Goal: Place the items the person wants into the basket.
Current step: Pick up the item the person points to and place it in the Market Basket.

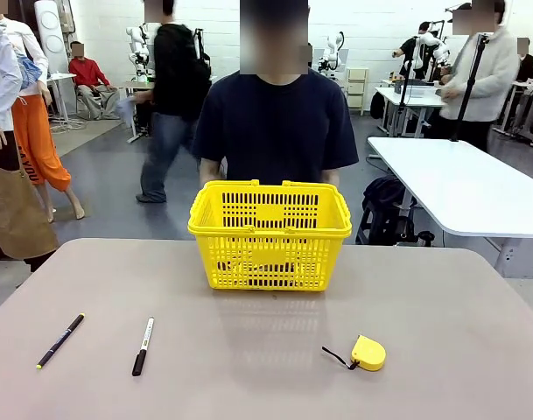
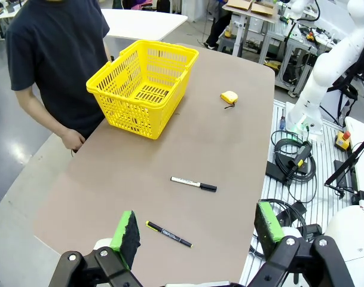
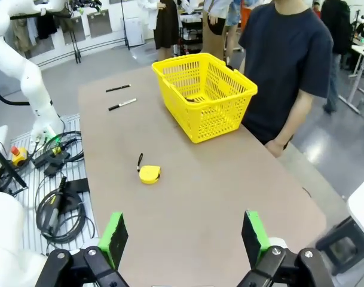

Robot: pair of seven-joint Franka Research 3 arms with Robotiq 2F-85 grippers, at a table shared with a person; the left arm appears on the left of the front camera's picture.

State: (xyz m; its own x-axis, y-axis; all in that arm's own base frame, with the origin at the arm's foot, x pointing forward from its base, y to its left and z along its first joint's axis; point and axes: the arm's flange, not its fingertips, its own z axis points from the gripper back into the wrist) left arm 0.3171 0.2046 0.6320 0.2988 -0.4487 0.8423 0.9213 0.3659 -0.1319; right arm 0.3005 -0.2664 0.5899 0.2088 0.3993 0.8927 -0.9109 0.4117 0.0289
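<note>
The yellow basket (image 1: 270,236) stands at the far middle of the table, right in front of the person (image 1: 275,122) in the black T-shirt. Something dark lies at its bottom, behind the lattice; I cannot tell what. The marker (image 1: 143,346) with white barrel and black cap lies on the near left of the table. In the left wrist view, my left gripper (image 2: 197,230) hangs open and empty high above the table's edge, with the marker (image 2: 193,184) and basket (image 2: 143,86) beyond it. My right gripper (image 3: 183,236) is open and empty too, far from the basket (image 3: 202,92).
A thin black pen (image 1: 60,340) lies left of the marker. A yellow tape measure (image 1: 368,353) sits on the near right. The person's hands hang by the table's far edge. Cables and the arm bases lie beside the table on my side.
</note>
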